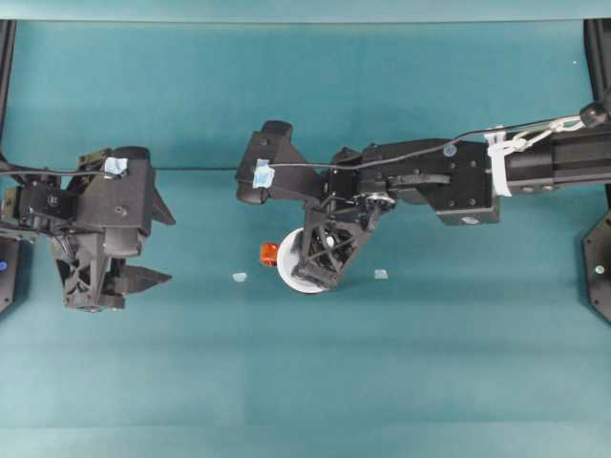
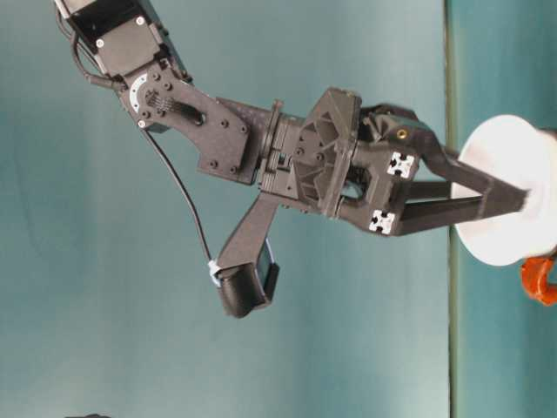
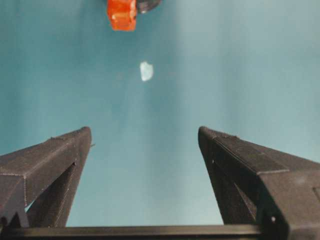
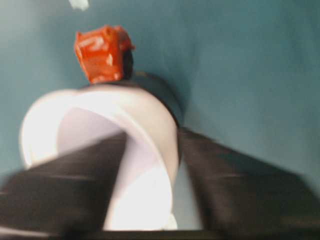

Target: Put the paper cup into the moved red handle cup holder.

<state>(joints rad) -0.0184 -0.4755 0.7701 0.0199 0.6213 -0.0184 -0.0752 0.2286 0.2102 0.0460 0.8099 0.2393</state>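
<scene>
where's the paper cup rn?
Near table centre in the overhead view: the paper cup sits under the right gripper, beside the holder's orange-red handle.

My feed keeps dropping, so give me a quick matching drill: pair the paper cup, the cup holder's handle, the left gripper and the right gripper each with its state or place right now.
Things:
1. paper cup
2. handle of the cup holder
3. left gripper
4. right gripper

States or places:
A. open and holding nothing, off at the left side of the table
B. shut on the cup's wall, one finger inside the rim and one outside
C. orange-red, sticking out beside the white rim
D. white, gripped, sitting over the black holder

Pairs: 1-D, 2-C, 3-A, 4-B
</scene>
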